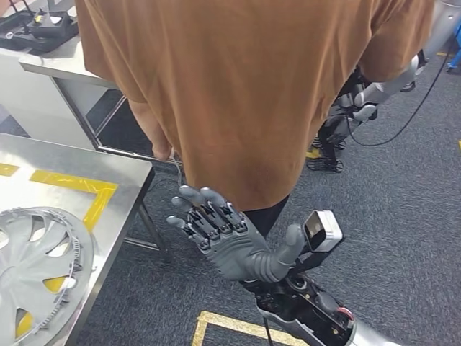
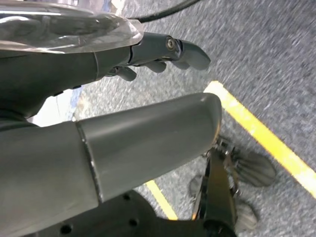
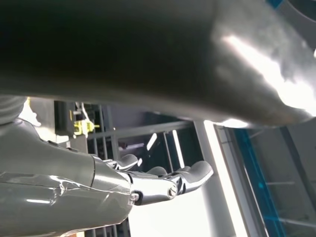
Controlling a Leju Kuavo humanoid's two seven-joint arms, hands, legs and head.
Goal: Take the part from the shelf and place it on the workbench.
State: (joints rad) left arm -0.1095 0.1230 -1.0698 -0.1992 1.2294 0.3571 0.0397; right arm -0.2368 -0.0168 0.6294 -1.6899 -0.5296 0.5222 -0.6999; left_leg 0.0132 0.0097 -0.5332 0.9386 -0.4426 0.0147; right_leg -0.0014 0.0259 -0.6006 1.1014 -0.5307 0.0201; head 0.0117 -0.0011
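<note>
Silver spokes and a ribbed rim mark the part (image 1: 38,270), a round hubcap lying flat on the steel workbench (image 1: 81,162) at eight o'clock in my head view. My right hand (image 1: 228,234) hovers palm-up over grey carpet (image 1: 402,216), fingers spread, holding nothing, close before a person in a brown shirt (image 1: 245,86). My left hand (image 2: 111,143) hangs above a yellow floor line (image 2: 260,136), fingers straight and empty.

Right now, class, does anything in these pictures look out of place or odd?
Yes. A person in a brown shirt stands right in front of the robot, blocking its forward view, with the open right hand raised close to them. The wheel cover lies on the workbench.
</note>
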